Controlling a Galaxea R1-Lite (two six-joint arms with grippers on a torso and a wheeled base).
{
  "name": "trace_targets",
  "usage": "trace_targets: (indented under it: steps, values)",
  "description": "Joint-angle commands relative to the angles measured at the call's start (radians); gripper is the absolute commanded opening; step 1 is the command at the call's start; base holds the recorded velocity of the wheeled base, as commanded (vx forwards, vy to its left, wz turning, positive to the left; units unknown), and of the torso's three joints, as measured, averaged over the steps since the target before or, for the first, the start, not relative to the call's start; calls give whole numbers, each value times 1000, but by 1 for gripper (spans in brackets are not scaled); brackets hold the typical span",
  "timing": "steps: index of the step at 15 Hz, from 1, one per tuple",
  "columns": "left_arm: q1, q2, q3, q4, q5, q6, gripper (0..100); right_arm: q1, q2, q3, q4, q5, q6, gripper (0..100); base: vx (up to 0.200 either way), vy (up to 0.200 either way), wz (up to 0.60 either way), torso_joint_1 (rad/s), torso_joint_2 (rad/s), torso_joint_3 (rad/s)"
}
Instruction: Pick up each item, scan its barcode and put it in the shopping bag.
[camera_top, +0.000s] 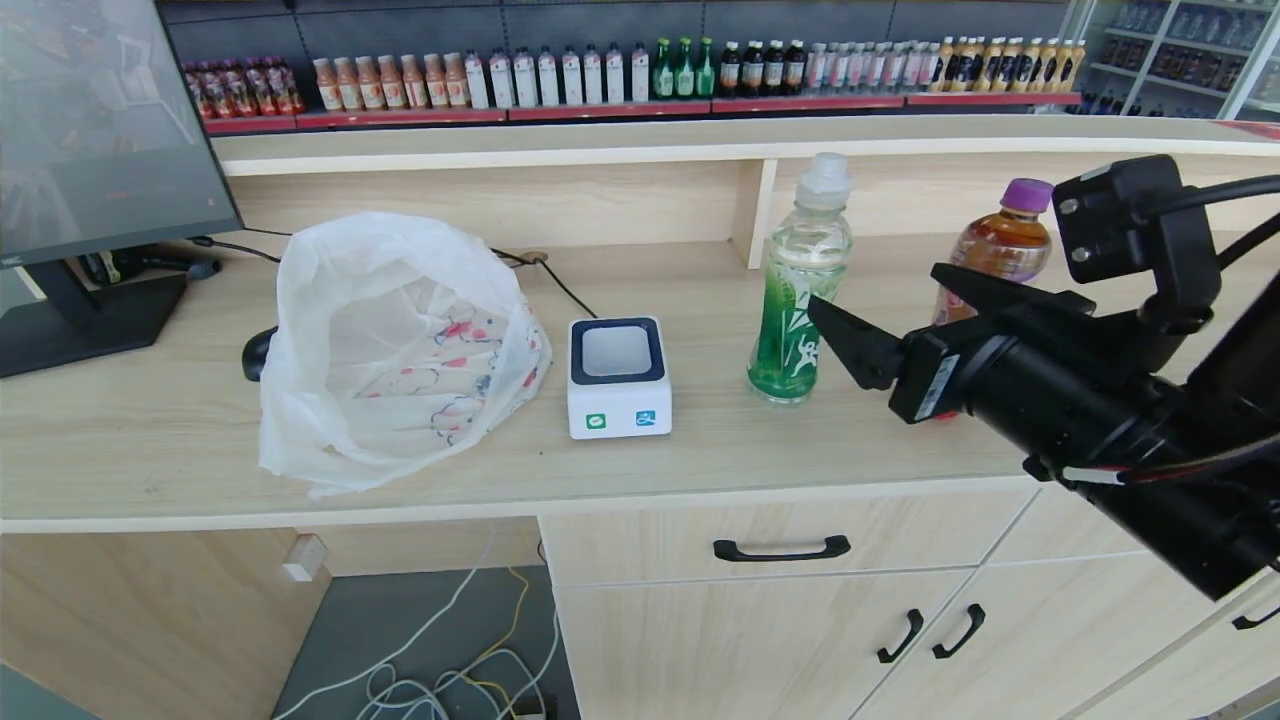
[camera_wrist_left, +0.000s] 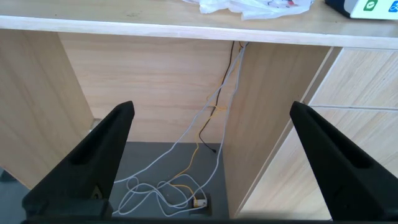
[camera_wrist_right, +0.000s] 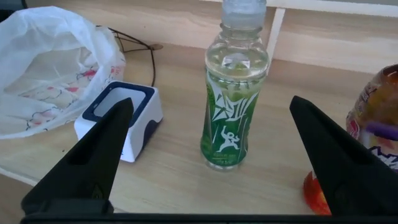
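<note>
A clear bottle with a green label (camera_top: 800, 290) stands on the wooden counter (camera_top: 150, 430), right of the white scanner box (camera_top: 618, 378). A brown drink bottle with a purple cap (camera_top: 1000, 245) stands farther right, partly hidden behind my right arm. The white plastic shopping bag (camera_top: 390, 350) sits left of the scanner. My right gripper (camera_top: 872, 285) hangs open and empty just right of the green bottle, which faces it in the right wrist view (camera_wrist_right: 235, 106). My left gripper (camera_wrist_left: 211, 109) is open and empty in front of and above the counter's front edge, facing the cables (camera_wrist_left: 186, 186) underneath.
A monitor (camera_top: 100, 120) on its stand occupies the counter's far left, with a black mouse (camera_top: 257, 352) behind the bag. A vertical divider (camera_top: 755, 210) rises behind the green bottle. The bottom of the brown bottle (camera_wrist_right: 376, 118) is red-orange. Drawers (camera_top: 780, 548) sit below the counter.
</note>
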Motion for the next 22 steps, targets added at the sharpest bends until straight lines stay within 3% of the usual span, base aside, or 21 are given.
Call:
trace_targets:
  steps: [1, 7, 12, 22]
  values:
    - [1, 0, 0, 0, 0, 0, 100, -12, 80, -10, -24, -13, 32, 100, 0, 0, 0, 0, 0, 0]
    - [1, 0, 0, 0, 2, 0, 100, -46, 206, -134, -37, -13, 50, 100, 0, 0, 0, 0, 0, 0]
    - [1, 0, 0, 0, 0, 0, 100, -86, 289, -149, -132, -8, 50, 100, 0, 0, 0, 0, 0, 0]
    - [1, 0, 0, 0, 2, 0, 100, -112, 399, -284, -135, -5, 44, 100, 0, 0, 0, 0, 0, 0]
